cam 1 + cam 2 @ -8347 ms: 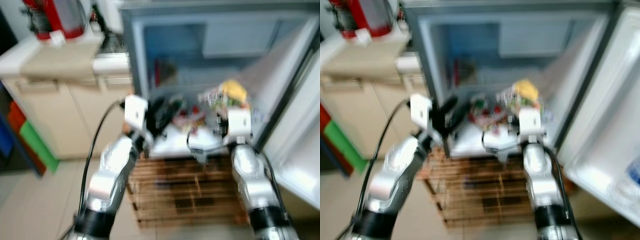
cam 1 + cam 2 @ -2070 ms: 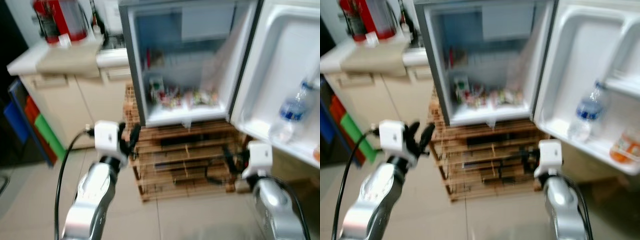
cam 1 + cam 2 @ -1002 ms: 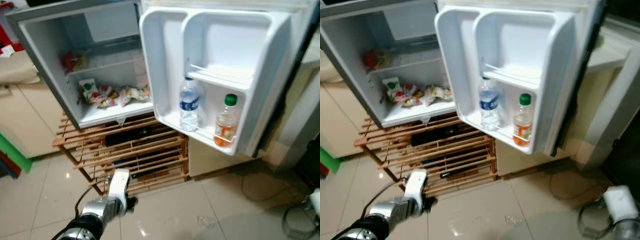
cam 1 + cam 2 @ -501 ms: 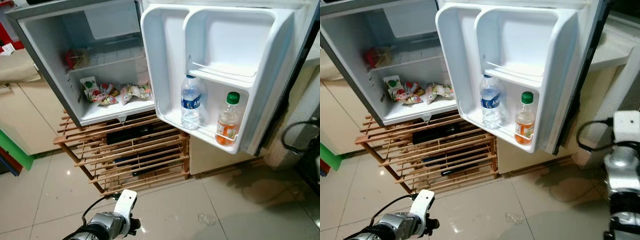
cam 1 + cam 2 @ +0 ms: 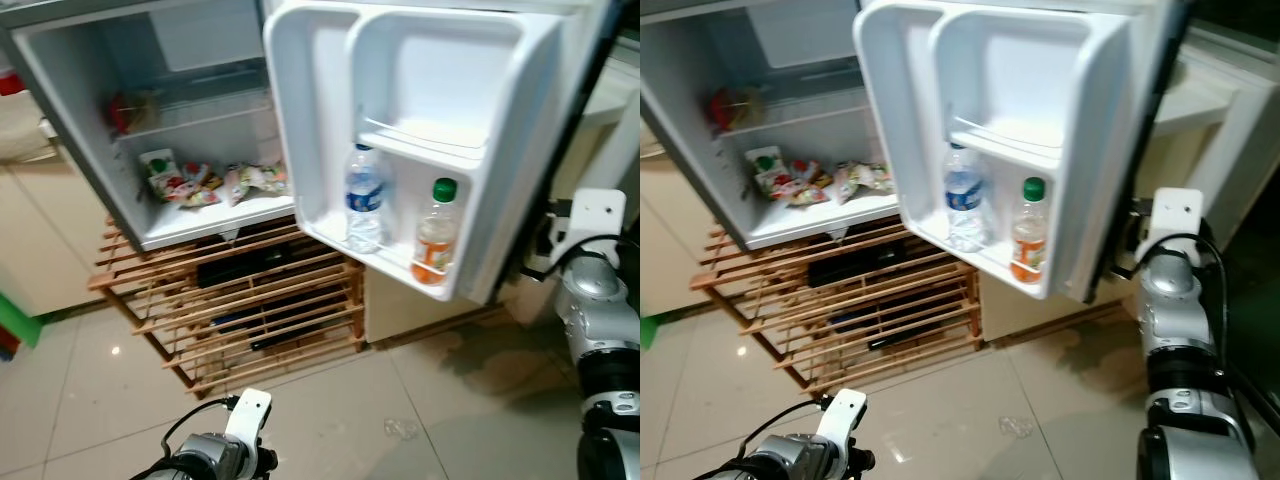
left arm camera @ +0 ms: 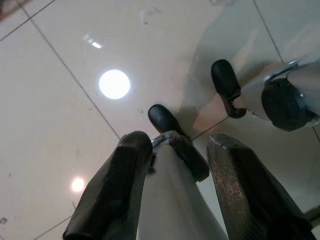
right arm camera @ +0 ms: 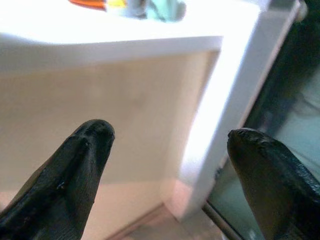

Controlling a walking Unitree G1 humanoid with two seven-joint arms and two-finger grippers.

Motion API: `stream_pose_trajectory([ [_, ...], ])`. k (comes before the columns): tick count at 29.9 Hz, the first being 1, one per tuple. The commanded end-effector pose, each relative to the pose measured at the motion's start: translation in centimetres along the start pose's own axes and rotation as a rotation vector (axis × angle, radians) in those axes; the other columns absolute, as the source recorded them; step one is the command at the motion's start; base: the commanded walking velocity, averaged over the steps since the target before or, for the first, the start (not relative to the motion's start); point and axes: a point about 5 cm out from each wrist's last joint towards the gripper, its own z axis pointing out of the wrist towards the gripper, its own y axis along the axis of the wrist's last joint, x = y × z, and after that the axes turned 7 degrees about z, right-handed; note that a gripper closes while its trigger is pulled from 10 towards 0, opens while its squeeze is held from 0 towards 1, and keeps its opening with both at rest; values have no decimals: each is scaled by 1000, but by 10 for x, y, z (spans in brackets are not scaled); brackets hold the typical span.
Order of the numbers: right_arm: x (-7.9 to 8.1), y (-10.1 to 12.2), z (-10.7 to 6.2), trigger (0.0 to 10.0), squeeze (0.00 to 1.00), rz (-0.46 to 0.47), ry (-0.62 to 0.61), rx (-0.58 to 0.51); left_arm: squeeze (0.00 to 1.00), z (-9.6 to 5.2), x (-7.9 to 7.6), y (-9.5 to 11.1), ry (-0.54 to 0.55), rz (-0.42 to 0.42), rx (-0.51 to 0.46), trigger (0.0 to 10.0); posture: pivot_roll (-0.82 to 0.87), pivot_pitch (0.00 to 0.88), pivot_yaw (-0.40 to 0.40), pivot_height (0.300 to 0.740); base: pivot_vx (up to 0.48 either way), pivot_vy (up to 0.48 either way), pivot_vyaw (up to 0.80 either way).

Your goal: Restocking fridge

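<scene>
Right claw (image 7: 165,165) spread wide, empty, beside the fridge door (image 5: 440,150) edge.
Left claw (image 6: 170,195) released, empty, over floor; door shelf: two bottles (image 5: 365,200).

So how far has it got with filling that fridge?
Stocking looks mostly done: snack packets lie on the fridge floor, and a water bottle and a juice bottle stand in the door shelf. In hand: the right gripper, open and empty, sits at the door's outer edge. Left: likely just shutting the door. The left gripper hangs over the floor.
</scene>
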Motion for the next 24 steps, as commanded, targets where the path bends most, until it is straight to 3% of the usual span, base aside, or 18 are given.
stream_pose_trajectory([
  [1, 61, 41, -11, 10000, 0, 48, 342, -117, 0, -1, 4, -6, 13, 1, 13, 10000, -219, 0, 103, 740, 0, 0, 0],
  [3, 98, 48, -42, 10000, 0, 104, 687, -60, 0, -2, 12, -11, 35, -8, 19, 10000, -216, 0, 102, 740, 0, 0, 0],
  [4, 98, 48, -42, 10000, 0, 104, 687, -60, 0, -2, 12, -11, 35, -8, 19, 10000, -216, 0, 102, 740, 0, 0, 0],
  [5, 110, 52, -65, 10000, 0, 113, 871, -28, 0, -4, 17, -14, 47, -13, 23, 10000, -214, 0, 101, 740, 0, 0, 0],
  [6, 110, 52, -65, 10000, 0, 113, 871, -28, 0, -4, 17, -14, 47, -13, 23, 10000, -214, 0, 101, 740, 0, 0, 0],
  [8, 118, 60, -97, 10000, 0, 172, 1111, 13, 0, -6, 23, -18, 57, -18, 31, 10000, -215, 0, 107, 740, 0, 0, 0],
  [11, 111, 62, -105, 10000, 0, 243, 1181, 43, 0, -7, 24, -24, 33, 2, 47, 10000, -216, 0, 116, 740, 0, 0, 0],
  [14, 105, 58, -99, 10000, 0, 255, 1147, 61, 0, -6, 23, -27, 19, 11, 55, 10000, -217, 0, 120, 740, 0, 0, 0],
  [15, 96, 50, -90, 10000, 0, 234, 1064, 96, 0, -5, 21, -31, 9, 21, 61, 10000, -217, 0, 125, 740, 0, 0, 0],
  [19, 92, 42, -82, 10000, 0, 170, 957, 105, 0, -4, 19, -31, 25, 13, 45, 10000, -216, 0, 125, 740, 0, 0, 0],
  [20, 83, 31, -67, 10000, 0, 76, 780, 91, 0, -4, 20, -22, 51, 36, -1, 10000, -209, 0, 123, 740, 0, 0, 0],
  [21, 83, 31, -67, 10000, 0, 76, 780, 91, 0, -4, 20, -22, 51, 36, -1, 10000, -209, 0, 123, 740, 0, 0, 0],
  [22, 67, 12, -47, 10000, 0, -41, 498, 64, 0, -7, 27, -5, 119, 93, -104, 10000, -202, 0, 124, 740, 0, 0, 0],
  [23, 67, 12, -47, 10000, 0, -41, 498, 64, 0, -7, 27, -5, 119, 93, -104, 10000, -202, 0, 124, 740, 0, 0, 0],
  [24, 60, 4, -42, 10000, 0, -64, 396, 57, 0, -9, 32, 2, 152, 120, -150, 10000, -202, 0, 124, 740, 0, 0, 0],
])
